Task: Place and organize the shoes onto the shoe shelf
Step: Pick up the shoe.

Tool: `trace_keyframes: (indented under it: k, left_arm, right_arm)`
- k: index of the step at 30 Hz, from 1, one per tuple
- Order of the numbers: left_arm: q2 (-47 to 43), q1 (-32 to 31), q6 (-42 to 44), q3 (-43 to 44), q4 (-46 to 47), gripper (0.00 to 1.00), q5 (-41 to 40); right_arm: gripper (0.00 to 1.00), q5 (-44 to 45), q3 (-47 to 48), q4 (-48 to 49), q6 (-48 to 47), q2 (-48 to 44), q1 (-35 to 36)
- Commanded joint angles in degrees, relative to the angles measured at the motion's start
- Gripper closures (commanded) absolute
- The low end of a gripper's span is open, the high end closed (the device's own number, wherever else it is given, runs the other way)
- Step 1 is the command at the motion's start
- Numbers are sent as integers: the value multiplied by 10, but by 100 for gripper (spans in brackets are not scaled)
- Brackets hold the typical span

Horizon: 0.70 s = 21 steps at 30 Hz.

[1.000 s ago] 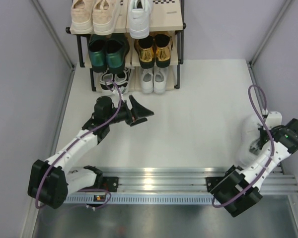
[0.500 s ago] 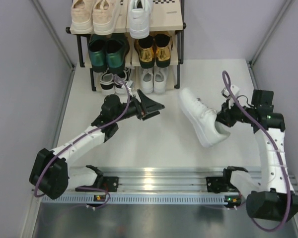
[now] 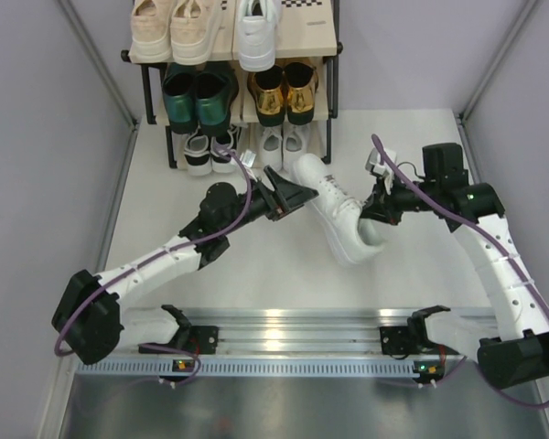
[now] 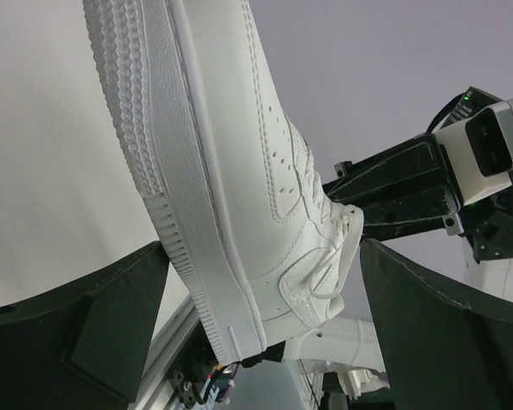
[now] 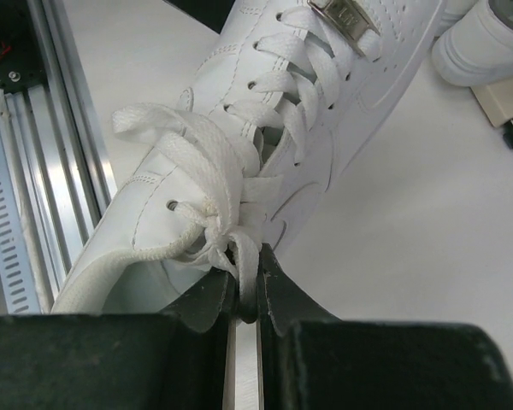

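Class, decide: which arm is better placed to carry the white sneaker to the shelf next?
Left, probably: the left gripper, open, brackets the white sneaker and sits nearer the shelf; the right gripper just pinches its laces, farther away.

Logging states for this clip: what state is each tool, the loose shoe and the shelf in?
left tool: open, jaws either side of the white sneaker toe.
right tool: shut on the white sneaker at its laces.
shoe shelf: upright, eleven shoes on it, top right spot free.
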Motion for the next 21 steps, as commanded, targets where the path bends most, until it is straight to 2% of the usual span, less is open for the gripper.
trace_keyframes:
  k: [1, 4, 11, 15, 18, 21]
  left_arm:
    - [-16, -27, 18, -6, 44, 2, -57]
    - [-25, -28, 48, -6, -7, 2, -78]
    - [-79, -28, 91, -6, -48, 2, -108]
    - [-89, -28, 75, 1, -51, 3, -124]
    - [-89, -28, 43, -3, -50, 12, -137]
    - [-93, -27, 19, -25, -25, 26, -150]
  right_arm:
    - [100, -115, 49, 45, -32, -8, 25]
    - [100, -113, 55, 45, -47, -10, 24]
    - [100, -148, 42, 59, -32, -12, 25]
    - [100, -149, 26, 52, -44, -6, 37]
    - [100, -144, 26, 52, -61, -3, 50]
    - [100, -157, 28, 31, -109, -1, 65]
